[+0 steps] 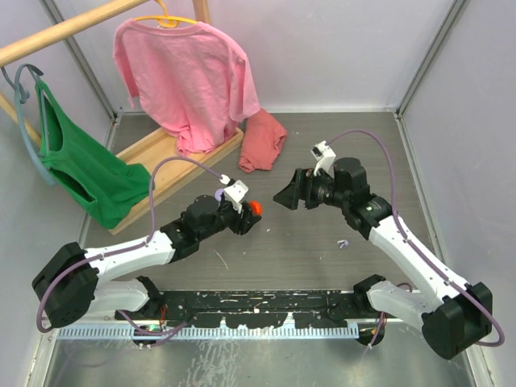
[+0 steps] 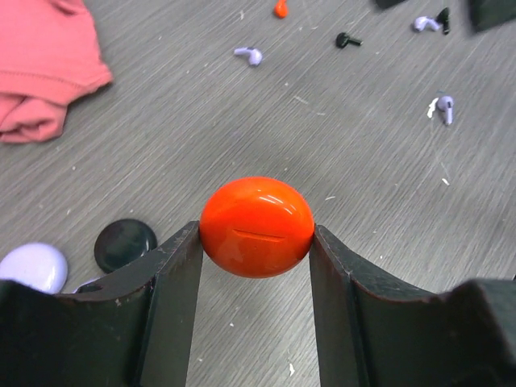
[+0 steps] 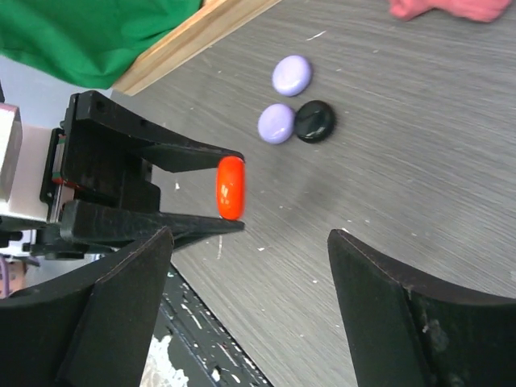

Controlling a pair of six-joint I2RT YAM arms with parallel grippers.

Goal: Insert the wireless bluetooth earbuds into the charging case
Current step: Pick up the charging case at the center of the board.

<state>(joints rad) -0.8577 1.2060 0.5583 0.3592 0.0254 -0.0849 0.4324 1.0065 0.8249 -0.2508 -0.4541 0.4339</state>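
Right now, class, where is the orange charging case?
The orange charging case is clamped in the left claw near mid-table, facing the right claw; in the left wrist view, a black case and a lavender case lie lower left of it.

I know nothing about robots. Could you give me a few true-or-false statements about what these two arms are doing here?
1. The left hand grips an orange-red case. True.
2. That case stands open. False: it is shut, and only a seam line shows.
3. The right hand holds an earbud. False: it is open and empty.
4. Loose earbuds lie on the table. True.
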